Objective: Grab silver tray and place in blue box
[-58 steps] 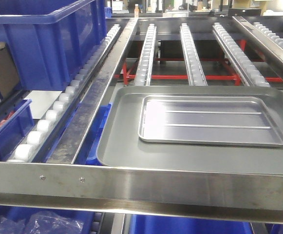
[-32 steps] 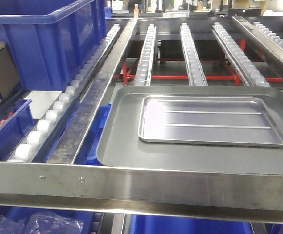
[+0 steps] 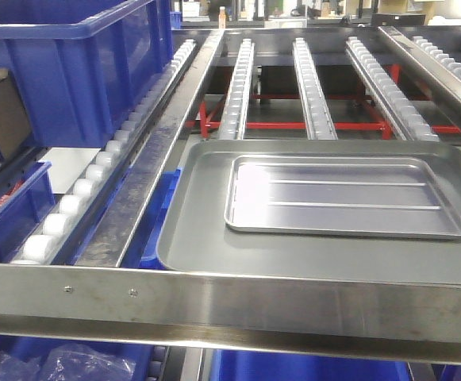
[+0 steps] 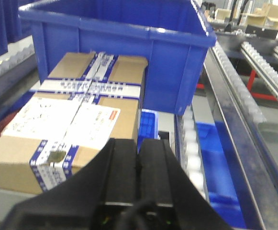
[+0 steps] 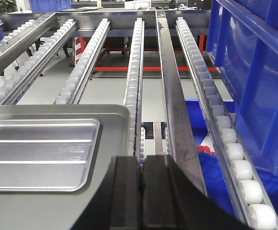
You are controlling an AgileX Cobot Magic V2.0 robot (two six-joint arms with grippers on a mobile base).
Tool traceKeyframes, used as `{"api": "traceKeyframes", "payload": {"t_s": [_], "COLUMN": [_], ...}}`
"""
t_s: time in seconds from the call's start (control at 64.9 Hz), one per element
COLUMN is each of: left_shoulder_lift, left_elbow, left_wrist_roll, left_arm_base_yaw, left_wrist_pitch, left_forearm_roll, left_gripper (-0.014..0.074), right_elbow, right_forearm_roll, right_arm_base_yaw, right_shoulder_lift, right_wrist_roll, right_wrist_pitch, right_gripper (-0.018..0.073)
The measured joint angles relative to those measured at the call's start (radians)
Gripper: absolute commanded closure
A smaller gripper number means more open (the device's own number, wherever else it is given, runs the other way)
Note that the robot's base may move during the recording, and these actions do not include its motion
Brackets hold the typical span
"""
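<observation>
Blue box stands far left beside the rollers, ready. Left gripper pinched closed, empty, above cartons. Silver tray lies nested in the grey tray, untouched; right gripper closed too, off its right end, no grab yet.

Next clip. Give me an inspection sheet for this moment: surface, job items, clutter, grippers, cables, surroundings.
Surface: roller rails behind a steel front bar; a dull grey tray lies over them.
Job's things: silver tray lies flat inside the grey tray, ungripped; blue box stands on the left lane, apart from it.
Clutter: taped cardboard boxes by the blue box; another blue crate on the right.
Grippers: left gripper and right gripper are both shut and empty; neither touches the silver tray.
Cables: nothing seen.
Surroundings: red frame under the rails.
</observation>
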Motion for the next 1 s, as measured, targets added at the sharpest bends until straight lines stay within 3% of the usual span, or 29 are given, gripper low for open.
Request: {"api": "traceKeyframes", "payload": {"t_s": [0.17, 0.262, 0.493, 0.586, 0.678, 0.786, 0.878, 1.002], "left_shoulder_lift": [0.000, 0.000, 0.150, 0.277, 0.383, 0.512, 0.621, 0.787], "left_elbow": [-0.005, -0.082, -0.504, -0.662, -0.753, -0.801, -0.821, -0.863], "left_wrist_roll": [0.000, 0.000, 0.000, 0.016, 0.054, 0.076, 0.078, 0.080], "left_arm_base_yaw": [0.000, 0.000, 0.000, 0.000, -0.010, -0.083, -0.165, -0.312], "left_wrist_pitch": [-0.062, -0.025, 0.301, 0.431, 0.471, 0.472, 0.473, 0.473], "left_forearm_roll": [0.000, 0.010, 0.068, 0.064, 0.045, 0.026, 0.000, -0.033], "left_gripper": [0.0701, 0.0701, 0.0683, 0.0600, 0.0472, 0.0337, 0.0323, 0.0323], "right_elbow": [0.000, -0.039, -0.360, -0.469, -0.534, -0.589, -0.623, -0.666], "right_forearm_roll": [0.002, 0.004, 0.006, 0.006, 0.006, 0.006, 0.006, 0.006], "right_arm_base_yaw": [0.000, 0.000, 0.000, 0.000, 0.000, 0.004, 0.006, 0.018], "right_shoulder_lift": [0.000, 0.000, 0.076, 0.189, 0.293, 0.419, 0.508, 0.611], "right_wrist_roll": [0.002, 0.019, 0.025, 0.025, 0.025, 0.026, 0.026, 0.026], "right_wrist_pitch": [-0.064, -0.067, 0.016, 0.071, 0.119, 0.184, 0.237, 0.304], "right_gripper": [0.0503, 0.0503, 0.0498, 0.0470, 0.0366, 0.0215, 0.0132, 0.0101]}}
